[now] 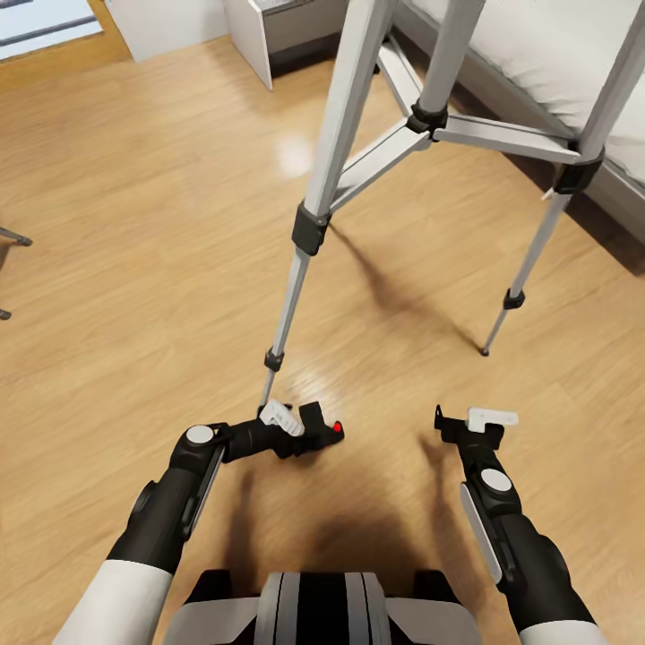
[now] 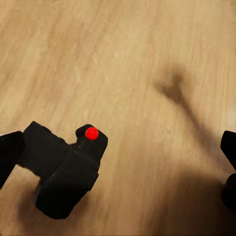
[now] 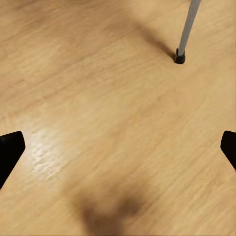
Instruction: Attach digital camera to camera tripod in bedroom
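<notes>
Since the left gripper (image 1: 300,430) was open over the camera (image 1: 318,428) low by the tripod (image 1: 358,134) leg, it needed closing before lifting slowly and level. The right gripper (image 1: 466,421) hung wide apart, holding nothing.

Count on inspection: one camera (image 1: 315,428), one tripod (image 1: 358,143) on three legs, two grippers, left (image 1: 285,421) and right (image 1: 470,419).

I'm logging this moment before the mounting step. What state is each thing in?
digital camera: off the tripod, at the left gripper's fingers, on the floor.
camera tripod: standing, legs spread, by the bed.
left gripper: open by the camera, holding nothing.
right gripper: open, empty.
</notes>
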Controlling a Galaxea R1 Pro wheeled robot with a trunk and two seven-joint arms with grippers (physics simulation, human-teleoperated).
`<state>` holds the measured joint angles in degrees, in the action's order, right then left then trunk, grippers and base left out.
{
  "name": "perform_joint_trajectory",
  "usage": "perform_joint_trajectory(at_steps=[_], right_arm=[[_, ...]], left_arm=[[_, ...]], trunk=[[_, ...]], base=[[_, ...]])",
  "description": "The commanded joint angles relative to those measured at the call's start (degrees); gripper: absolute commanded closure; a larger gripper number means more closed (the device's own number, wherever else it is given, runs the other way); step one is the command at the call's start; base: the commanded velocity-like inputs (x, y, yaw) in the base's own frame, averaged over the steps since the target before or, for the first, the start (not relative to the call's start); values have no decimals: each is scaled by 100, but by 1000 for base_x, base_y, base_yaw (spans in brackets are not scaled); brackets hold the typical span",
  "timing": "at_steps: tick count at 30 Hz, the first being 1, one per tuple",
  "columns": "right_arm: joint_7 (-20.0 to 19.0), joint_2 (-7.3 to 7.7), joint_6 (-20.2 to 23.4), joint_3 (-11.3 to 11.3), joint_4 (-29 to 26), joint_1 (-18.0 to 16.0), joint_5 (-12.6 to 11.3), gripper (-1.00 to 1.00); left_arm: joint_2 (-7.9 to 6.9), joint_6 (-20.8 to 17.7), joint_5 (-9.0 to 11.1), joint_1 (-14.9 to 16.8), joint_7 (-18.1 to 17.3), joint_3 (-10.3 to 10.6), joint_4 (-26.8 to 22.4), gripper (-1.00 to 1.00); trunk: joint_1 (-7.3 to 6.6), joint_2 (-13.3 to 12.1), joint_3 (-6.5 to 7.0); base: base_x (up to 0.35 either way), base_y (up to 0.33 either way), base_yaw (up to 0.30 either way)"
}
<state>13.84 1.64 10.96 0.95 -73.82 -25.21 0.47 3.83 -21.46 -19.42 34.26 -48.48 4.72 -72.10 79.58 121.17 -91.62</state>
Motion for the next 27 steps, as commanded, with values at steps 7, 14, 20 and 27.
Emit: perform_joint_trajectory(at_steps=[7,14,20,27], right_arm=[[23,3,38,-7,-3,-1,5,-100],[23,3,38,-7,-2,-1,5,-100],[23,3,38,-7,-1,-1,5,-100],[23,3,38,-11,6,-1,5,-100]], left_arm=[[21,-29,-35,2,-24,-2,165,-100],[85,-5,-64,2,-21,22,412,-100],[124,27,-70,2,-17,27,634,-100],[129,35,-71,2,-2,28,843,-100]], trunk=[[1,1,-4],[1,1,-5],[1,1,-5],[1,1,-5]], base=[[68,0,0],[13,0,0],[2,0,0],[0,0,0]])
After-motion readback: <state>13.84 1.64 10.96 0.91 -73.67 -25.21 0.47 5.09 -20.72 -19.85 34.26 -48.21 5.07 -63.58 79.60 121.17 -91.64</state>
